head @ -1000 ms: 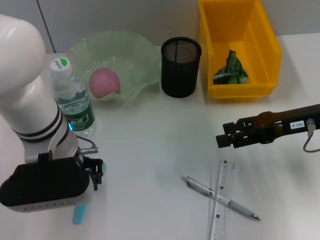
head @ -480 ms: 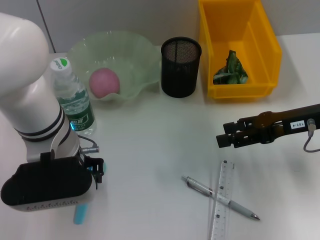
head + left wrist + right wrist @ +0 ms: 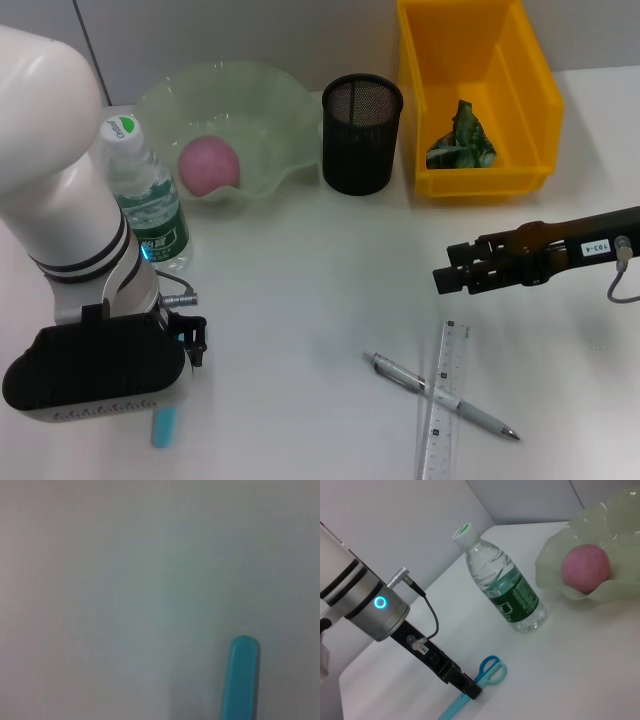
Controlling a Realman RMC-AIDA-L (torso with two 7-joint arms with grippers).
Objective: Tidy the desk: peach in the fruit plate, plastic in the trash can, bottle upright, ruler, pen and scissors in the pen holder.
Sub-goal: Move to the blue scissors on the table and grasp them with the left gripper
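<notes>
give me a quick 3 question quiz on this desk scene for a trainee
1. True or false: the peach lies in the fruit plate.
2. What lies in the trash can? A) pen B) green plastic C) ruler
3. Fill in: the pen lies across the ____.

Key:
1. True.
2. B, the green plastic.
3. The ruler. The left gripper is at the scissors, beside the upright bottle; the right gripper hangs above the desk.

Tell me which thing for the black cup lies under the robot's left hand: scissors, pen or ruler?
The blue scissors. They lie by the left hand, while the pen and ruler lie crossed, far off by the right hand.
</notes>
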